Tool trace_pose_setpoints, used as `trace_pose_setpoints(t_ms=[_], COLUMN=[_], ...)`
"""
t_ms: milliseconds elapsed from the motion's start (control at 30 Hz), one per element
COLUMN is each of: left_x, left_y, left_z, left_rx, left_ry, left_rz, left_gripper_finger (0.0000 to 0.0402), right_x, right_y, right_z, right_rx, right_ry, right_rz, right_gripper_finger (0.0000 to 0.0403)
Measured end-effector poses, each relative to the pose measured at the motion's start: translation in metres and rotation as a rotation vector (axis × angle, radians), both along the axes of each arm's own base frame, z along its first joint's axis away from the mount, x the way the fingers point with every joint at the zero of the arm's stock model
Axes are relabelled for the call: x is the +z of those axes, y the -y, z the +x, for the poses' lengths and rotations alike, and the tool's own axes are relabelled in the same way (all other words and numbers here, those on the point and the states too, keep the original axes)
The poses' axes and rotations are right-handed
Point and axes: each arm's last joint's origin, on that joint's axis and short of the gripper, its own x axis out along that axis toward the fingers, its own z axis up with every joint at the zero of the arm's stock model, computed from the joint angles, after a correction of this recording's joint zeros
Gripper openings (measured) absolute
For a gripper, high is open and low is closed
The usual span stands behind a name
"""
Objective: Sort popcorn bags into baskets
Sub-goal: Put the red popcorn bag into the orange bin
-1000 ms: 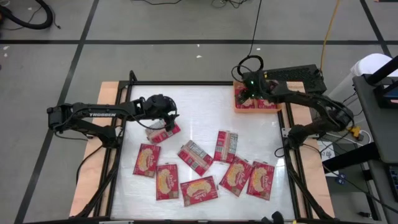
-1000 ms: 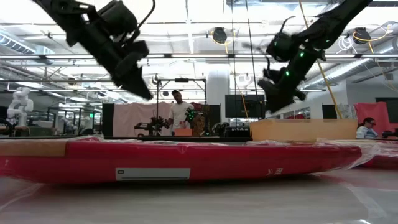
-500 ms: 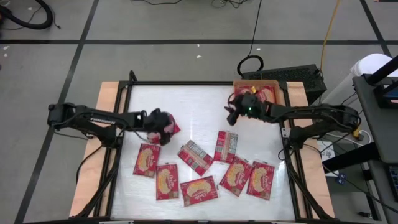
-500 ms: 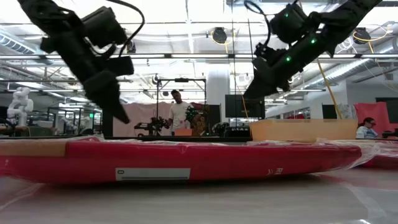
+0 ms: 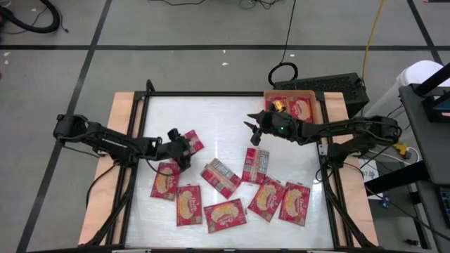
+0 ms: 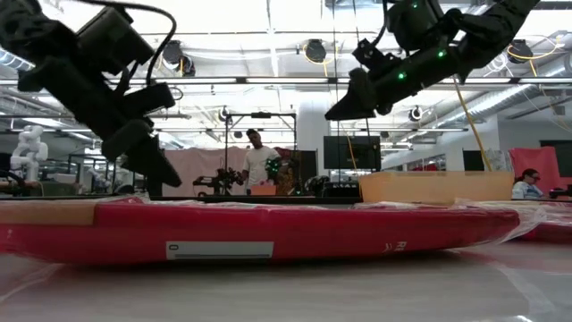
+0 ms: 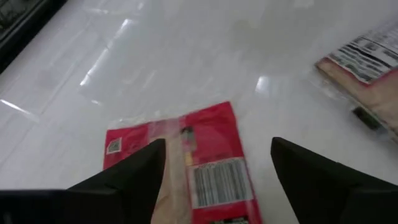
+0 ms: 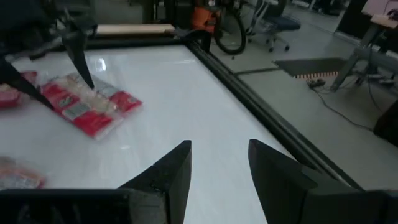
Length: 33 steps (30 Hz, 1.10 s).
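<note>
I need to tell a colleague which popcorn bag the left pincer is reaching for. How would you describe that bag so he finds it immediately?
Start at the white table and go to its left side, where the left pincer is open just above one popcorn bag. That bag lies alone, nearer the table's far edge than the cluster of red bags. Unlike its nearest neighbour, it shows its grey-white barcode panel, not the popcorn picture.

The popcorn bags [image 5: 228,215] are red, some showing yellowish popcorn pictures, others grey-white printed panels with barcodes; the tray [image 5: 268,94] is orange; the table [image 5: 225,119] is glossy white; both arms are dark.
</note>
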Motion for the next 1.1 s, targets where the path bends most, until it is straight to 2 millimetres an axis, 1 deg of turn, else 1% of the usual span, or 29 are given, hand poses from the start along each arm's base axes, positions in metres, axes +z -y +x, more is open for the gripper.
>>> trace_pose_setpoints(t_ms=[167,300,400,500,600,700,767,833,900,967,1033,1100], left_x=[-0.010,-0.011,-0.011,-0.011,-0.014,-0.023,-0.030,-0.035,-0.041,-0.044,-0.046,-0.047], left_y=[-0.004,-0.005,-0.004,-0.004,-0.004,-0.004,-0.004,-0.005,-0.006,-0.007,-0.009,-0.011], left_z=[-0.008,-0.008,-0.008,-0.008,-0.007,-0.003,0.001,0.005,0.008,0.011,0.012,0.012], left_rx=[0.014,-0.028,-0.035,-0.039,-0.039,-0.053,-0.048,-0.042,-0.037,-0.029,-0.037,-0.050], left_ry=[-0.019,-0.007,0.005,0.001,-0.003,-0.028,-0.038,-0.025,-0.024,-0.031,-0.043,-0.051], left_rz=[0.007,-0.021,-0.023,-0.018,-0.018,-0.015,-0.009,-0.008,-0.011,-0.021,-0.030,-0.030], left_gripper_finger=[0.0255,0.0224,0.0216,0.0228,0.0261,0.0292,0.0301,0.0301,0.0286,0.0257,0.0216,0.0168], right_x=[-0.006,-0.009,-0.010,-0.010,-0.012,-0.012,-0.012,-0.012,-0.012,-0.012,-0.011,-0.009], right_y=[0.002,0.004,0.004,0.005,0.005,0.005,0.005,0.005,0.004,0.003,0.001,-0.001], right_z=[0.009,0.015,0.018,0.019,0.019,0.019,0.019,0.019,0.019,0.020,0.020,0.021], right_rx=[0.013,0.023,0.029,0.032,0.033,0.035,0.035,0.035,0.036,0.040,0.041,0.036], right_ry=[0.034,0.060,0.075,0.080,0.073,0.072,0.070,0.071,0.071,0.074,0.092,0.144], right_rz=[-0.039,-0.086,-0.117,-0.129,-0.130,-0.130,-0.129,-0.129,-0.128,-0.121,-0.107,-0.069], right_gripper_finger=[0.0150,0.0150,0.0150,0.0150,0.0150,0.0150,0.0150,0.0150,0.0150,0.0150,0.0150,0.0150])
